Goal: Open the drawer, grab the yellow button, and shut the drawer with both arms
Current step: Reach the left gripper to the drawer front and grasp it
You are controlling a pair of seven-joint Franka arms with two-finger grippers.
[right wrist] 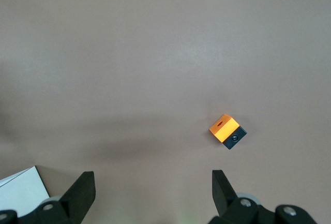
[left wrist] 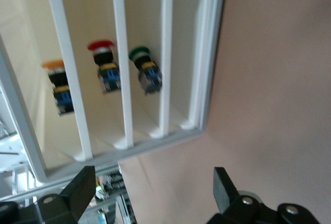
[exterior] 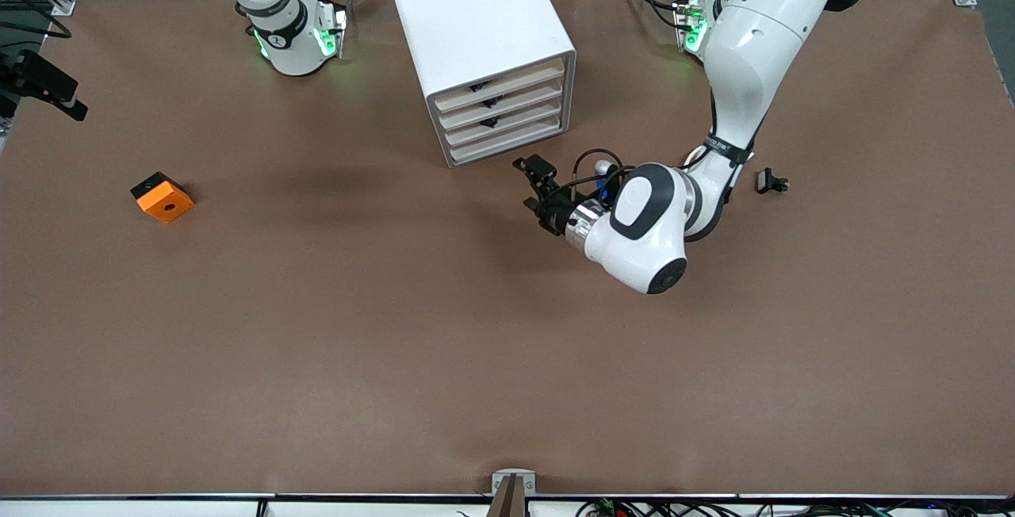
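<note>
The white drawer cabinet (exterior: 476,33) stands on the table between the two arms' bases, with all its drawers pushed in. In the left wrist view the button (left wrist: 57,84), with its orange-yellow cap, shows inside the top drawer (left wrist: 31,79). My left gripper (exterior: 527,182) hangs open and holds nothing just in front of the cabinet's lowest drawers; its fingers (left wrist: 222,185) frame bare mat below the cabinet (left wrist: 207,53). The right arm (exterior: 293,33) waits by its base. Its gripper (right wrist: 152,182) is open over bare mat.
A red-capped button (left wrist: 103,63) and a green-capped one (left wrist: 145,71) sit in the two drawers below the top one. An orange block (exterior: 162,197) (right wrist: 226,130) lies toward the right arm's end. A small black clip (exterior: 771,181) lies beside the left arm's elbow.
</note>
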